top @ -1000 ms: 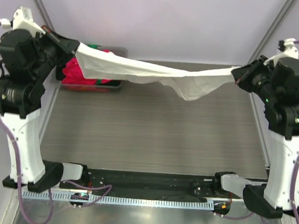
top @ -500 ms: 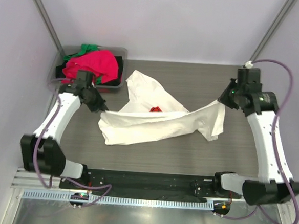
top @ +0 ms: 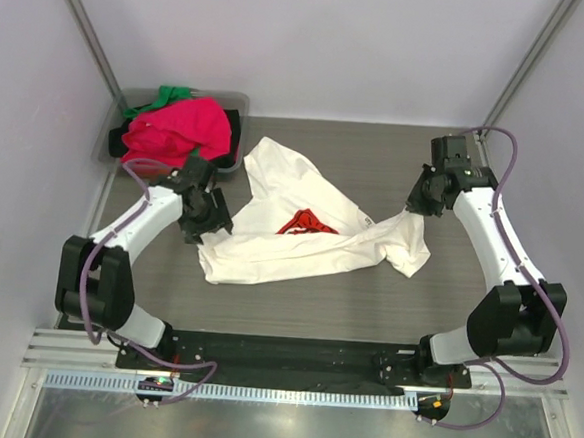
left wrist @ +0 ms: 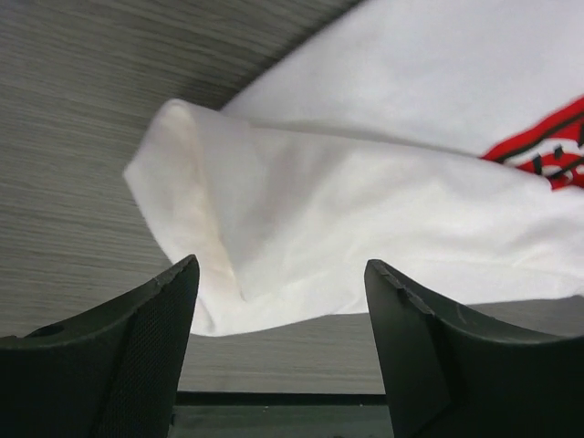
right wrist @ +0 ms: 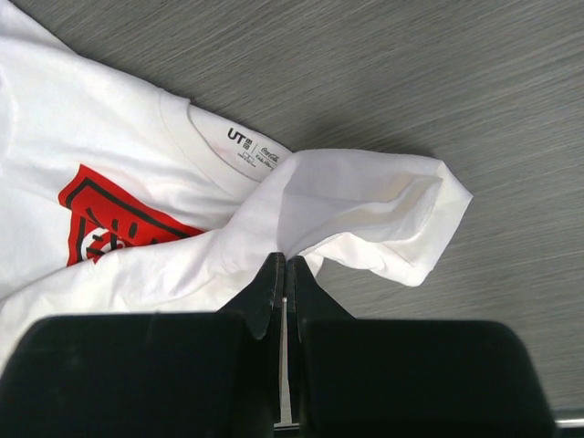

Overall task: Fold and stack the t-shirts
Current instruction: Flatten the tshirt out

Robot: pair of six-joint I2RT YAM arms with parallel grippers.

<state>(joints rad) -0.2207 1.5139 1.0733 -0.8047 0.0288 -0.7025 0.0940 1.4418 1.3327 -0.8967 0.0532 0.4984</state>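
A cream-white t-shirt (top: 290,251) with a red print (top: 306,223) lies crumpled and partly doubled over on the table. My left gripper (top: 215,222) sits at its left end, open, and the cloth corner (left wrist: 210,210) lies just beyond the fingertips (left wrist: 182,274) with nothing between them. My right gripper (top: 416,205) is shut on a fold of the same shirt (right wrist: 365,210) near the collar label (right wrist: 251,146). A pink-red t-shirt (top: 178,129), a green one (top: 165,97) and dark cloth fill the bin.
The grey plastic bin (top: 230,98) stands at the back left corner, close behind my left arm. Frame posts rise at both back corners. The table's black front rail (top: 293,351) runs between the arm bases.
A second ago the white shirt hung stretched in the air between both shut grippers. Both arms came down and inward, the shirt now lies on the table, and my left gripper opened and let go.
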